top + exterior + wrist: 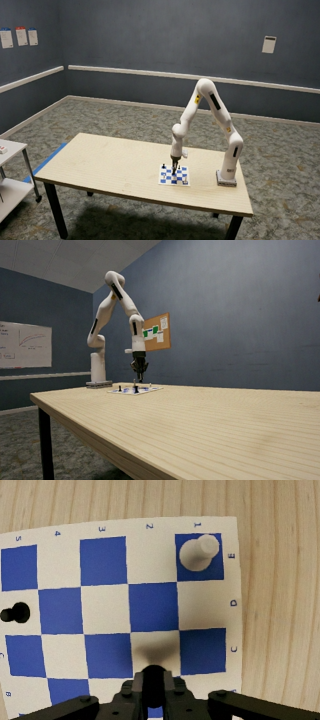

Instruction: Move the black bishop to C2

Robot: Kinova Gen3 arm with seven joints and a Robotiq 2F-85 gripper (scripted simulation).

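Note:
The small blue and white chessboard (173,175) lies on the wooden table near the arm's base. My gripper (174,167) points straight down over the board and is shut on the black bishop (155,679), holding it a little above the squares. In the wrist view the bishop's shadow (158,654) falls on the white square in row C, one column in from the right edge. In the exterior view the gripper (140,376) hangs just above the board (134,389).
A white piece (199,552) stands on the blue corner square by letter E. A black piece (15,614) stands at the board's left side. Two black pieces (163,165) (179,167) and two white pieces (164,176) (185,180) stand around the gripper.

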